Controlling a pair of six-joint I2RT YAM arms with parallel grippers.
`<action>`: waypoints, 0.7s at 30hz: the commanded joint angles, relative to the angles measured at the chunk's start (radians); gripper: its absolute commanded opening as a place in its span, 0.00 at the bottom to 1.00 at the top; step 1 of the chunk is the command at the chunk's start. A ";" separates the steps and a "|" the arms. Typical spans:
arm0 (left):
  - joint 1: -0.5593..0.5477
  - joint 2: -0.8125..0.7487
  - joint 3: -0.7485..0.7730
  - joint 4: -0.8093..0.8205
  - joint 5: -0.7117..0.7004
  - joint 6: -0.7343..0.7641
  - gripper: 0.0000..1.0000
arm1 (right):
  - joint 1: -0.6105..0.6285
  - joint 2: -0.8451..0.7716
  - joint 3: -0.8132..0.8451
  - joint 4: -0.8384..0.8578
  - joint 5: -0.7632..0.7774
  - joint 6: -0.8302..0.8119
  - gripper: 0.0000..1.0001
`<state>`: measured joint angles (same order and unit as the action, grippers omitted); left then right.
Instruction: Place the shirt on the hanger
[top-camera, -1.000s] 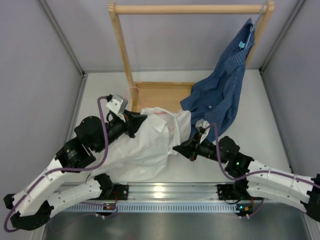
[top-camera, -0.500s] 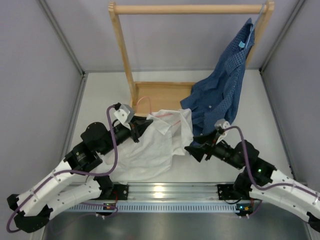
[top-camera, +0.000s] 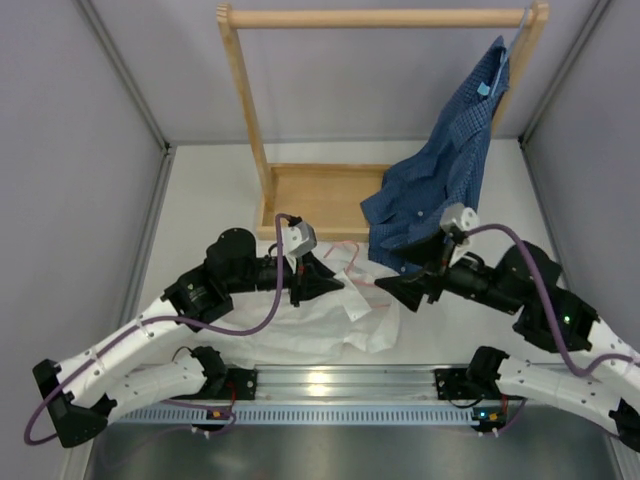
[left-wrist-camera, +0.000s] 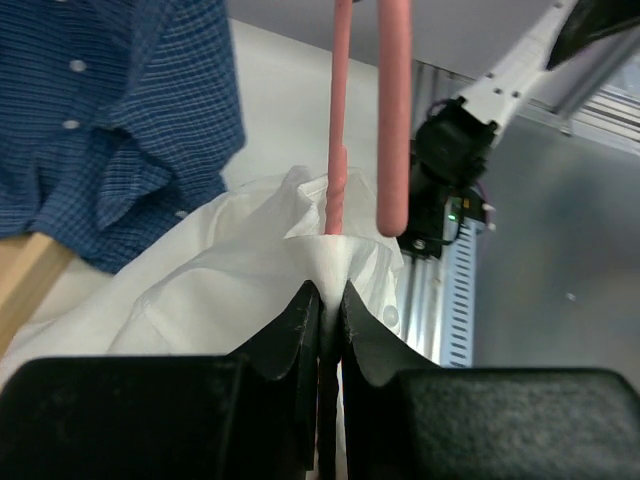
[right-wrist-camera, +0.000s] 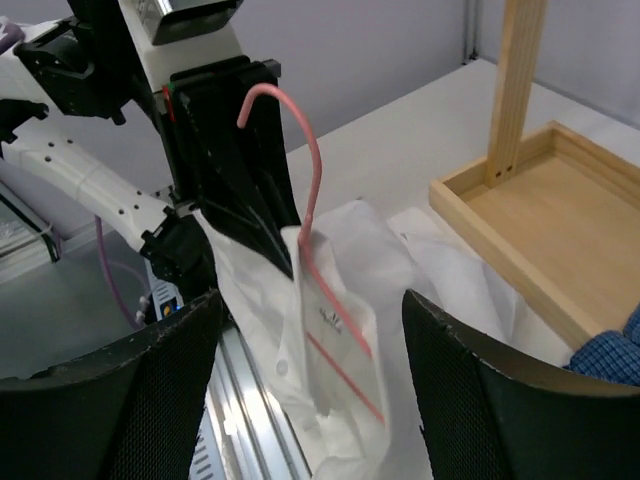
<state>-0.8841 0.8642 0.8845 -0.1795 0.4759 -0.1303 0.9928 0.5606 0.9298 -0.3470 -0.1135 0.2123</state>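
- Left wrist view first: the left tool is clamped tight on a pinch of the plain white button-up shirt, right where the thin pink wire hanger dives into the fabric. Can't tell if the wire itself is in that pinch. If it isn't, I'd bet the hanger twists or slides out of the collar the moment anything tugs.
- The right tool has its fingers wide apart, holding nothing, facing the hanger's hook. If it closes on loose cloth instead of wire, it'll drag the shirt off rather than steady it.
- Pink shows through the cloth in the right wrist view, so the hanger looks partly inside. Most of the shirt hangs and lies over the pale tabletop below the left tool and arm, though. Fabric that thin and soft could slump off one shoulder on the lift.
- The dark blue checked shirt hangs from the wooden rack just beside the right tool. Easy snag on the way up.
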 joint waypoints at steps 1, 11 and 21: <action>-0.001 -0.010 0.068 0.104 0.248 -0.048 0.00 | 0.012 0.163 0.121 -0.026 -0.161 -0.076 0.66; -0.001 -0.024 0.047 0.114 0.446 -0.046 0.00 | 0.012 0.295 0.121 0.253 -0.351 -0.042 0.39; -0.001 -0.019 0.099 0.112 0.432 -0.075 0.00 | 0.012 0.354 0.081 0.410 -0.491 0.013 0.25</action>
<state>-0.8814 0.8536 0.9123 -0.1535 0.8574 -0.1848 0.9989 0.8864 1.0077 -0.0463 -0.5415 0.2115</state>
